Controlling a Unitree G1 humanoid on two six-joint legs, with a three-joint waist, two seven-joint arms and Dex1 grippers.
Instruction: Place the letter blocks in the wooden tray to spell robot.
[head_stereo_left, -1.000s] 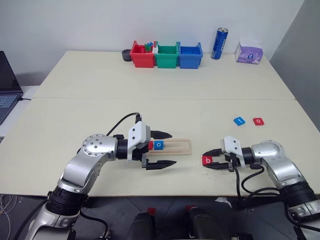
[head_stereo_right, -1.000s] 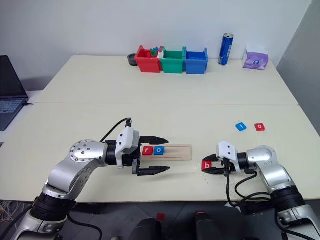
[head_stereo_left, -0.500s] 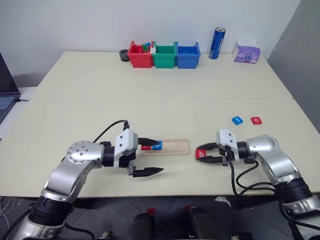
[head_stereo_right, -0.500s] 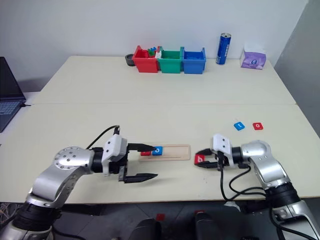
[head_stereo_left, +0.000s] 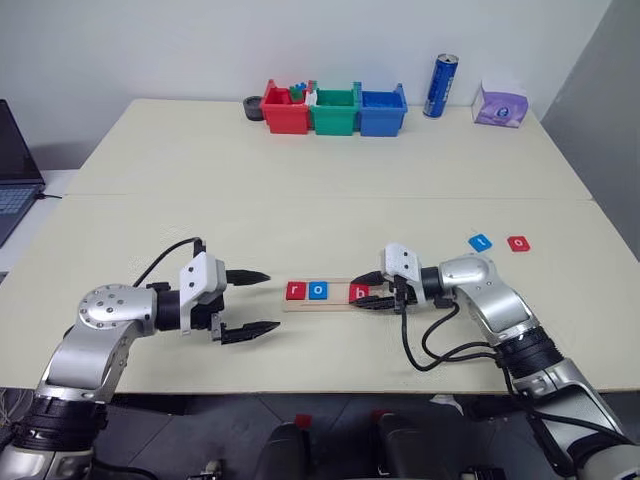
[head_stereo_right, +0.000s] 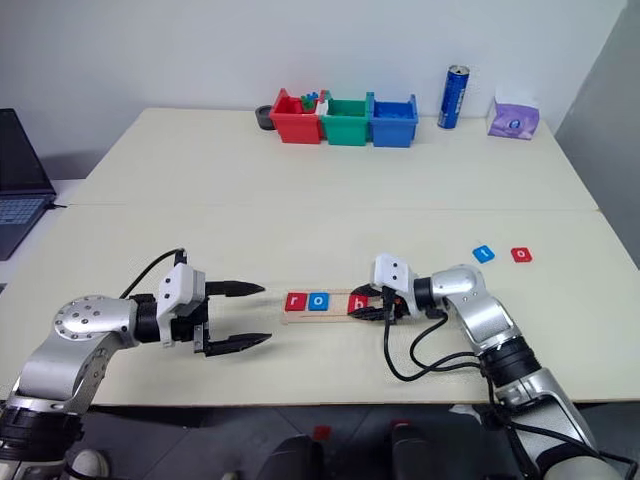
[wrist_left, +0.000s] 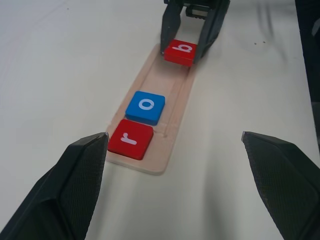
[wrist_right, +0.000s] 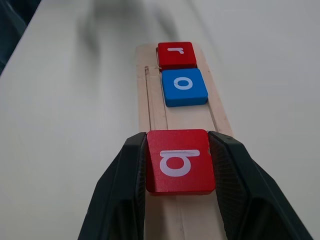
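Right gripper is clamped on the red b block, holding it over the wooden tray at its free end, a gap short of the blue o block and red r block. Left gripper is wide open, empty, just beside the tray's r end. Risk: dropping b tilted or with a gap, leaving it off the groove. The head view shows the spare t block and o block on the table, well apart from the tray; the wrist views show the b sideways between the fingers.
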